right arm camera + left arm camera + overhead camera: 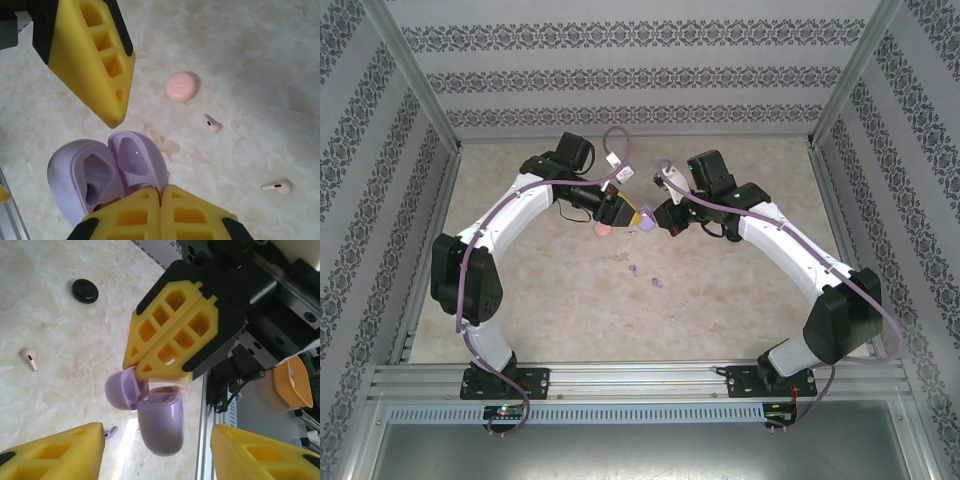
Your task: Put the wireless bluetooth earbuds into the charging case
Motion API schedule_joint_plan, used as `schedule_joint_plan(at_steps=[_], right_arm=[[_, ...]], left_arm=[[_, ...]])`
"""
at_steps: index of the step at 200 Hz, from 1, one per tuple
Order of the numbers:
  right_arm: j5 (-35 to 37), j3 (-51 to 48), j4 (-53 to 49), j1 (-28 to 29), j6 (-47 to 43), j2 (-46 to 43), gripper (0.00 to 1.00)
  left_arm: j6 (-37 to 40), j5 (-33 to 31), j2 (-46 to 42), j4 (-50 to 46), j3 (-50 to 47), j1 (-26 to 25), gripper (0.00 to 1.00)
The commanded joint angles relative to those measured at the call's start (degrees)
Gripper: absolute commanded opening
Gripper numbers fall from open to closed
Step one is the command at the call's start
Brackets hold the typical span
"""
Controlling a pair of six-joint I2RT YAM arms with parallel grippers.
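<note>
The right tool (160, 192) has its fingers pressed together, pinching the open purple charging case (95, 175) at the back, where lid and body meet. The case's hollow faces the right tool. The left tool's fingers (55, 455) stand spread wide, one on either side of the case and clear of it. A purple earbud (111, 430) shows just beside one finger; whether they touch cannot be told.

Both tools meet above the middle of the counter (250, 50), slightly towards its far edge and well away from the side edges. The pink case (182, 86) lies shut beneath them, with two pink earbuds (212, 123) (276, 187) lying apart from it. The black case (85, 290) lies further off. Towards the near edge, two small purple earbuds (633, 269) (656, 283) lie on otherwise bare counter.
</note>
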Motion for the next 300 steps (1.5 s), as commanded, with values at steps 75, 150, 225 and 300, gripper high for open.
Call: schedule_joint_plan(at_steps=[75,150,225,300], right_arm=[[1.7,3.4,-1.1,1.9,-1.6,1.8,0.0],[1.4,3.1,-0.8,1.9,-1.3,1.8,0.0],[2.2,4.2,-0.6,1.7,-0.2,1.1,0.13],[-1.1,-0.7,0.3,-6.6,11.1,-13.6,0.67]], left_arm=[[3.3,4.4,3.2,-3.1,1.1,-1.9,0.49],[2.9,4.9,3.6,-2.0,1.3,-1.9,0.42],[1.5,6.8,4.0,1.0,1.4,-1.9,0.05],[-13.4,0.5,-1.6,27.1,-8.6,1.6,0.0]])
